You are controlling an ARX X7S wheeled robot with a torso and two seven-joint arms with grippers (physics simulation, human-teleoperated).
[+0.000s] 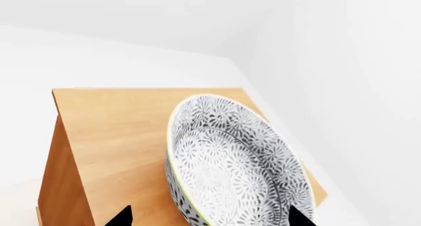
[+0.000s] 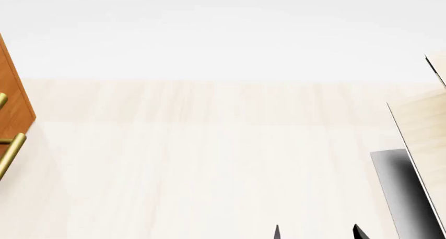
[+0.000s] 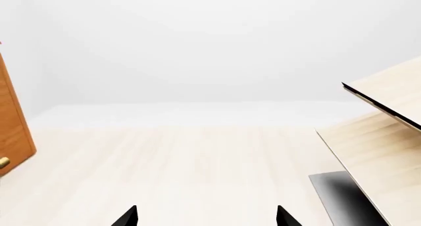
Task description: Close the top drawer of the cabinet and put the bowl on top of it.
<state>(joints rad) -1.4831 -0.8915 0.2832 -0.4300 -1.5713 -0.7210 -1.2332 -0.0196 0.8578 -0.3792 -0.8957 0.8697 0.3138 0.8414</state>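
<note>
The patterned white bowl [image 1: 230, 162] rests on the orange-brown top of the cabinet [image 1: 118, 132] in the left wrist view. My left gripper [image 1: 212, 218] is open, its two dark fingertips spread to either side of the bowl's near part; one tip stands apart from the rim over bare wood. In the head view the cabinet [image 2: 12, 108] shows only as a strip at the left edge with two brass handles [image 2: 10, 150]; I cannot tell which one belongs to the top drawer. My right gripper [image 3: 206, 217] [image 2: 318, 232] hangs open over the pale floor, holding nothing.
A pale wood structure [image 2: 425, 134] with a dark grey base [image 2: 400, 187] stands at the head view's right edge, close to the right gripper. Light floor [image 2: 209, 160] stretches between it and the cabinet. White walls lie behind.
</note>
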